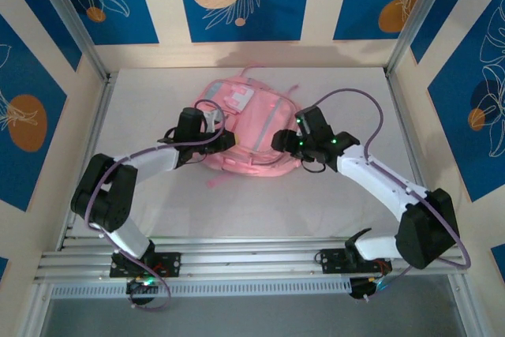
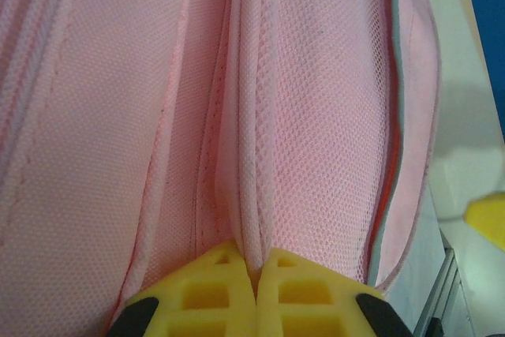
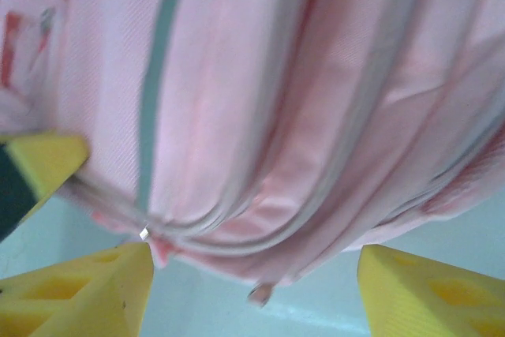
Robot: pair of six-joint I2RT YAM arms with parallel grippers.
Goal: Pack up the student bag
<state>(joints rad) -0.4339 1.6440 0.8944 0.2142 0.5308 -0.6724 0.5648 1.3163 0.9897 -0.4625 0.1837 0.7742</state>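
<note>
bag (image 1: 254, 133) on white table (image 1: 237, 204), blue walls (image 1: 272, 15)

**Student bag (image 1: 248, 128) flat on the table (image 1: 237, 203), one gripper at each near side.**
The student bag lies at the middle of the table, toward the far edge, well ahead of the two arm bases at the near edge. The left gripper (image 1: 225, 141) rests on the bag's near left part; in the left wrist view, a fabric ridge of the bag (image 2: 300, 116) runs in between its meeting fingers (image 2: 221, 293). The right gripper (image 1: 282, 141) sits at the bag's near right edge, with its fingers open.
</note>
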